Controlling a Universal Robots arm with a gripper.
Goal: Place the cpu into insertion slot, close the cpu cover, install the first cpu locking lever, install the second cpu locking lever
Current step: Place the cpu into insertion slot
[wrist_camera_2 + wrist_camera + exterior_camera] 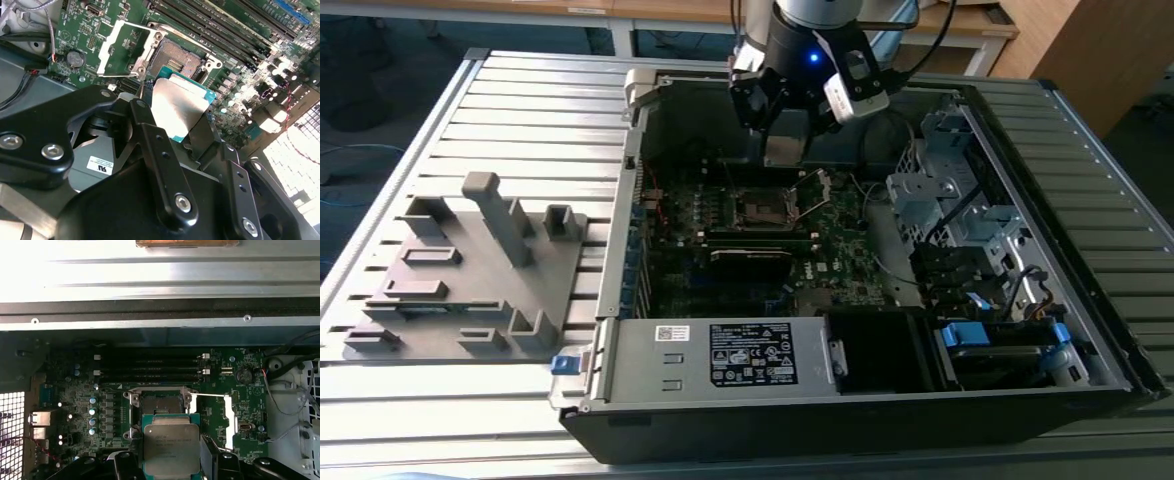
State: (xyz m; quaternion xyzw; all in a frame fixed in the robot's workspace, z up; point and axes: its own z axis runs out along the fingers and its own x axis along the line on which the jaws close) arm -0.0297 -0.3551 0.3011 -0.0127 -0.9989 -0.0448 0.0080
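Note:
My gripper (785,128) hangs inside the open computer case, shut on the cpu (783,150), a flat square chip with a silver-grey top. In both wrist views the cpu (176,102) (169,445) sits between the black fingers (148,131) (219,462), tilted in the air. It is just short of the insertion slot (172,59) (161,404) and not touching it. The dark square insertion slot (758,208) lies bare on the green motherboard. The cpu cover (121,46) (229,421), a silvery window frame, is swung open to one side of the slot.
Long black memory slots (150,367) run beside the socket. A power supply box (720,355) and a metal drive cage (947,200) crowd the case. On the exterior view's left a grey fixture tray (467,270) rests on the ribbed metal table.

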